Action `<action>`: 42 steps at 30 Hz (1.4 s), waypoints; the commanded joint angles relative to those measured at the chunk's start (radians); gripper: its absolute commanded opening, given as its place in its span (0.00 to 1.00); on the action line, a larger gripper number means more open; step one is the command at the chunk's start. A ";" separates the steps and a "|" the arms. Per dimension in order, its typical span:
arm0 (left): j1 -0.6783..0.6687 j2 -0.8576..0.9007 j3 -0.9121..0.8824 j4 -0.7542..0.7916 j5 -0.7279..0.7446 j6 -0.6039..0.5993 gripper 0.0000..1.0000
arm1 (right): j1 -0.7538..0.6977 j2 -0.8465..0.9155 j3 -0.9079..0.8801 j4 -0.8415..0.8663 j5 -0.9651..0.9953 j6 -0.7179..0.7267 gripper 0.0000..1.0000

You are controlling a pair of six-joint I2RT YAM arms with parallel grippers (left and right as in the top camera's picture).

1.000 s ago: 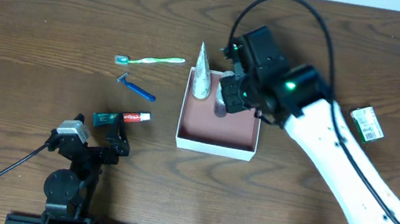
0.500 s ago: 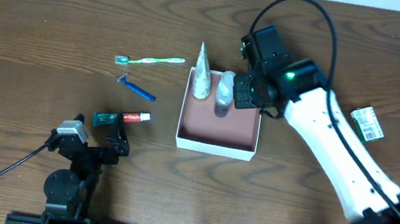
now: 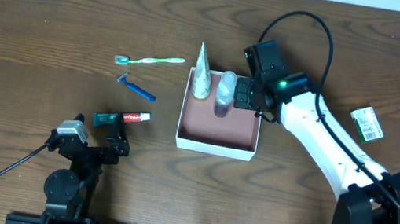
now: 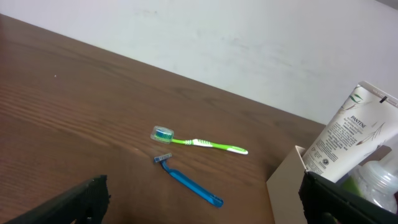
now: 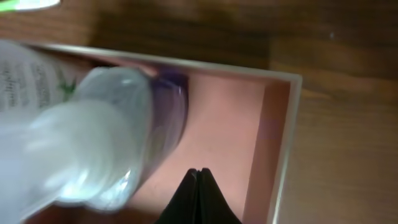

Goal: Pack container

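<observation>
The container (image 3: 215, 141), a shallow white-walled box with a pinkish inside, sits mid-table. A white tube (image 3: 202, 74) leans in its far left corner and a clear bottle (image 3: 224, 93) stands beside it. My right gripper (image 3: 245, 95) hovers just right of the bottle over the box's far right corner, shut and holding nothing. In the right wrist view the closed gripper (image 5: 199, 172) points at the pink floor (image 5: 227, 118), with the bottle (image 5: 106, 130) to the left. My left gripper (image 3: 117, 146) is raised at the front left, open and empty (image 4: 211, 211).
A green toothbrush (image 3: 150, 60), a blue razor (image 3: 134, 87) and a small toothpaste tube (image 3: 126, 118) lie left of the box. A green packet (image 3: 367, 123) lies far right. The left wrist view shows the toothbrush (image 4: 199, 143), razor (image 4: 189, 185) and white tube (image 4: 348, 140).
My right gripper let go of the clear bottle, closed, and drew back to the right. The bottle stays in the container. The left arm has not moved.
</observation>
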 commanded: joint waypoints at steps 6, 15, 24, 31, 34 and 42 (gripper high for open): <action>0.005 0.000 -0.018 -0.032 0.017 0.005 0.98 | -0.043 0.000 -0.106 0.160 -0.101 0.085 0.02; 0.005 0.000 -0.018 -0.032 0.017 0.005 0.98 | -0.044 0.000 -0.131 0.239 -0.128 0.127 0.01; 0.005 0.000 -0.018 -0.032 0.017 0.005 0.98 | -0.043 0.000 -0.131 0.278 -0.171 0.141 0.01; 0.005 0.000 -0.018 -0.032 0.017 0.005 0.98 | -0.042 0.000 -0.131 0.307 -0.207 0.142 0.01; 0.005 0.000 -0.018 -0.032 0.017 0.005 0.98 | -0.041 0.000 -0.131 0.320 -0.222 0.140 0.02; 0.005 0.000 -0.018 -0.032 0.017 0.005 0.98 | -0.041 0.000 -0.131 0.357 -0.251 0.114 0.03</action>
